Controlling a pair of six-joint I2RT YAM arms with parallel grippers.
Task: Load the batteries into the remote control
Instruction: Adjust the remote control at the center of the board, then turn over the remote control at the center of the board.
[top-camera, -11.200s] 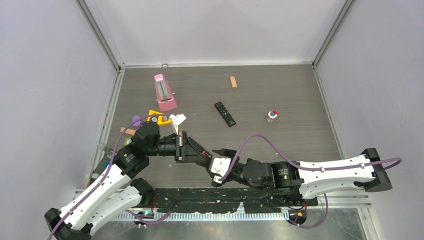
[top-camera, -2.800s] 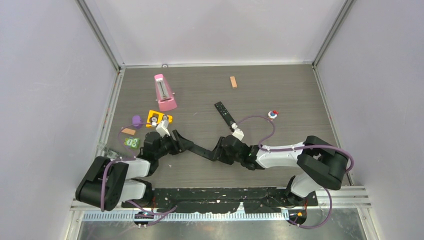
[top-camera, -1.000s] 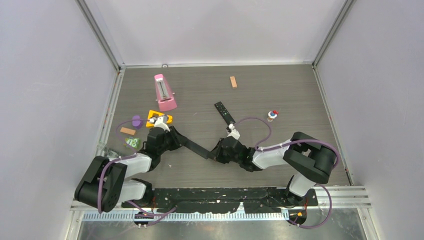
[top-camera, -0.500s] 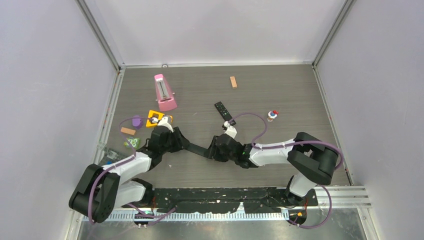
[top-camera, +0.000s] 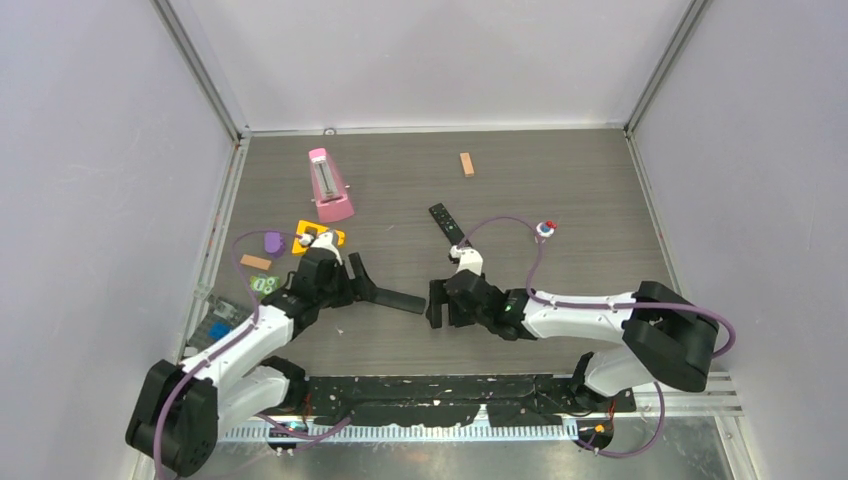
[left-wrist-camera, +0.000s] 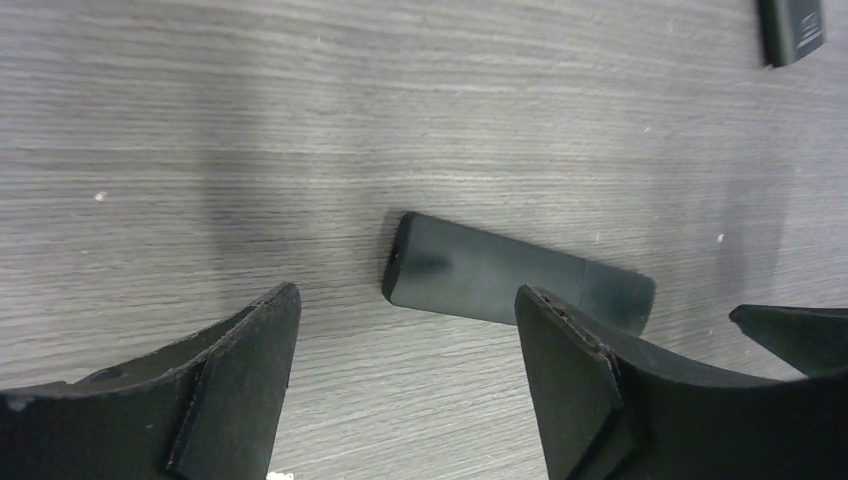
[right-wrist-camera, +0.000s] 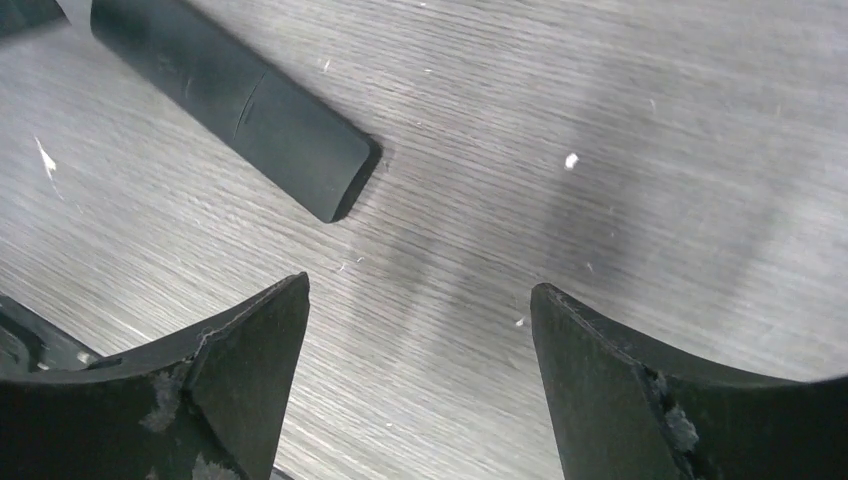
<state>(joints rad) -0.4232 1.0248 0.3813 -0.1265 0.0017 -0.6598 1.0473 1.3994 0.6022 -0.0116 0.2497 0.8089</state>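
Note:
The black remote control (top-camera: 404, 299) lies flat on the table, smooth back up, with a seam across it; it also shows in the left wrist view (left-wrist-camera: 520, 283) and the right wrist view (right-wrist-camera: 235, 105). My left gripper (top-camera: 368, 280) (left-wrist-camera: 405, 300) stands open just left of it, its right finger beside the remote's far end. My right gripper (top-camera: 443, 308) (right-wrist-camera: 420, 287) stands open just right of it, with only bare table between its fingers. Neither gripper touches the remote. No batteries show in any view.
A second black remote (top-camera: 449, 225), buttons up, lies behind the right gripper. A pink metronome (top-camera: 327, 186), an orange block (top-camera: 318, 237), a purple piece (top-camera: 272, 241) and a green piece (top-camera: 264, 285) crowd the left. A tan block (top-camera: 466, 164) and a small capped bottle (top-camera: 544, 230) lie farther back.
Both grippers have opened and let go of the remote, which they held between them. It now rests on the table, and the two arms have drawn apart.

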